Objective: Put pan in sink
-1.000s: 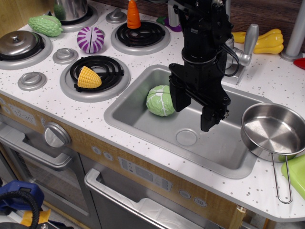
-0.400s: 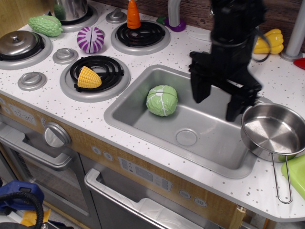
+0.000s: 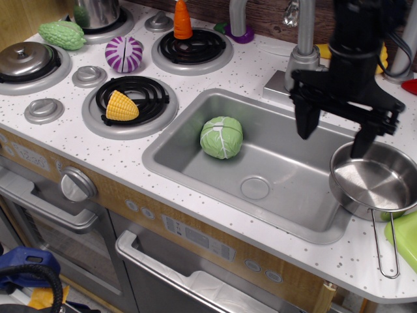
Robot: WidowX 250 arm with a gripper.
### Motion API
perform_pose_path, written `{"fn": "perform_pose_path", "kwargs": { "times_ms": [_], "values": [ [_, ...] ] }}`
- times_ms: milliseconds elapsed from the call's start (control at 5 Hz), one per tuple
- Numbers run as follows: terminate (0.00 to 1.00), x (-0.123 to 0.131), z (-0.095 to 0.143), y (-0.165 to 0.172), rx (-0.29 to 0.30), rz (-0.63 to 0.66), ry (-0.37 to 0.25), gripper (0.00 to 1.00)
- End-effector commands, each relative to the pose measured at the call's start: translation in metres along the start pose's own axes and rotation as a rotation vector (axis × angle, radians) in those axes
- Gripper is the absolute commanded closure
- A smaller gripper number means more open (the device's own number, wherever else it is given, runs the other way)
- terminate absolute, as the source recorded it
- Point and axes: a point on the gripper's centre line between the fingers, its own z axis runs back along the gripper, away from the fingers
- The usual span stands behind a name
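Pan (image 3: 374, 182) just below-right of open end effector (image 3: 333, 134).

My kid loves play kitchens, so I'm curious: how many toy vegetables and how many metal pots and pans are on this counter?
Toy vegetables: at least 7 (green cabbage in the grey metal sink, yellow corn cob, orange carrot, purple-and-white onion, bumpy green gourd, yellow squash, purple eggplant)
Metal cookware: 3 (shiny steel wire-handled pan, grey domed lidded pot, tall steel pot)
Total: at least 10
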Motion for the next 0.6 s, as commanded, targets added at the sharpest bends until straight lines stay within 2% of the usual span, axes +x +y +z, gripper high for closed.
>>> {"fn": "perform_pose_path", "kwargs": {
  "times_ms": [0,200,400],
  "values": [
    [0.00,0.015,-0.009,-0.002,-0.011,0.007,-0.104,0.00],
    [0.00,0.017,-0.024,0.005,-0.021,-0.001,-0.128,0.00],
    [0.00,0.023,-0.039,0.011,-0.062,-0.017,-0.137,0.00]
  ]
}}
